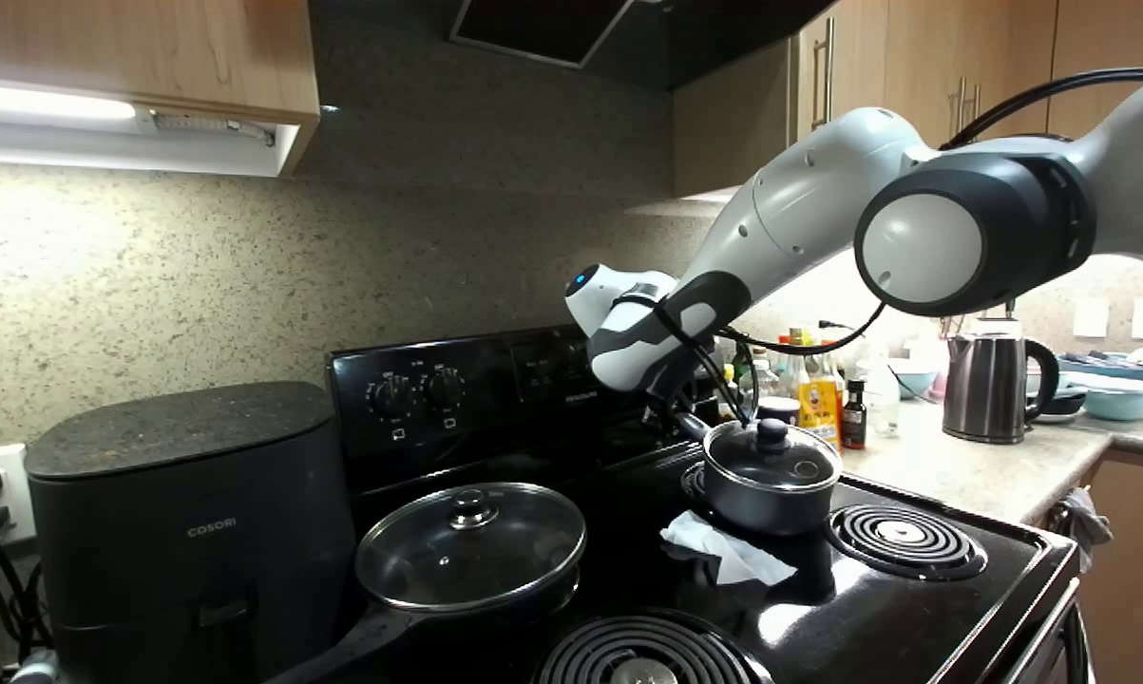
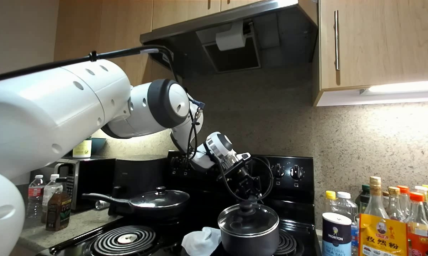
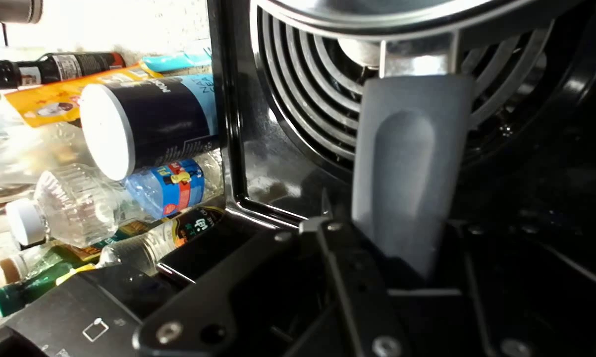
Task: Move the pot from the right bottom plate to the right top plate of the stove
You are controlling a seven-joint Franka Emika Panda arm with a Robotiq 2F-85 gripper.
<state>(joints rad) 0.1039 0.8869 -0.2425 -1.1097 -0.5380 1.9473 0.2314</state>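
Observation:
The dark grey pot [image 1: 771, 508] with its glass lid and black knob shows in both exterior views [image 2: 249, 243]. It is level, between the right top plate [image 1: 693, 480] and the right bottom plate [image 1: 913, 541] of the stove [image 1: 875, 608]. I cannot tell whether its base touches the stove. My gripper [image 1: 674, 410] is at the back panel side, opening around the pot's handle. In the wrist view the grey handle [image 3: 414, 148] lies between the fingers [image 3: 402, 228]. The right top plate's coil [image 3: 312, 89] shows under the handle. The fingertips are dark.
A white crumpled cloth or paper [image 1: 728, 551] lies beside the pot. A glass-lidded pan [image 1: 471, 551] and a black air fryer [image 1: 191, 532] stand farther left. A salt canister [image 2: 336, 234] and several bottles stand beside the stove. The raised back panel [image 1: 481, 389] is close behind the gripper.

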